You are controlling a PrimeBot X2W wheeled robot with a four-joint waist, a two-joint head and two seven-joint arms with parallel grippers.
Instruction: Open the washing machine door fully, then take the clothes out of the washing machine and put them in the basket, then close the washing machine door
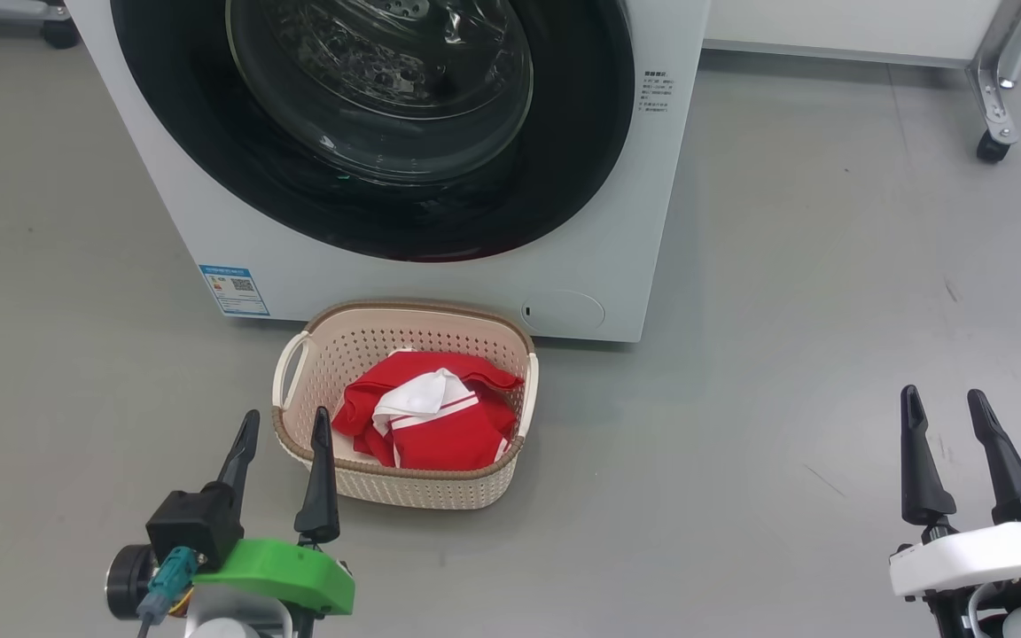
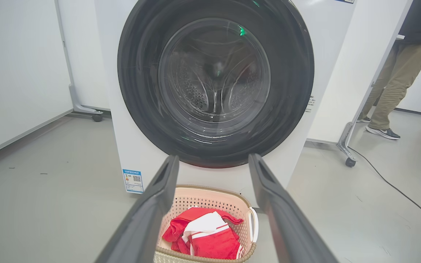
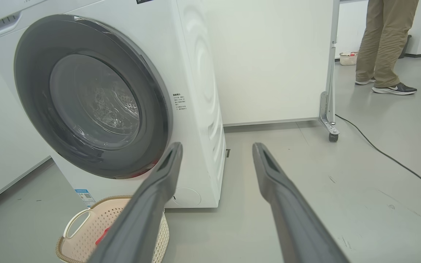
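Clothes (image 1: 426,412), red with white stripes and a white panel, lie bunched in the basket (image 1: 422,307), which stands on the floor (image 1: 785,354) close against the foot of the machine (image 1: 200,221). The door (image 1: 581,159) sits flat against the white front, closed, with the steel drum dim behind its glass.

The head view sets out both tools. The left gripper (image 1: 286,414) hovers near the basket's left front corner, fingers spread and grasping nothing. The right gripper (image 1: 942,392) hangs well apart over bare floor, likewise spread and empty. That view also gives a blue label (image 1: 234,290) at the machine's lower left and a round hatch (image 1: 564,312) low on its front, just behind the basket.

The left wrist view faces the door square on, so the drum's perforations read clearly through the glass. The clothes show between the two fingers, touching neither.

The right wrist view looks from the side. It brings in the machine's ribbed side wall, a drawer (image 3: 0,25) at its top corner, and a sliver of red inside the basket beside the left finger. Behind, a person (image 3: 382,44) in tan trousers stands past a white partition on a caster (image 3: 333,137). A cable (image 3: 378,151) runs across the floor, and a small bin (image 3: 348,58) sits far back.
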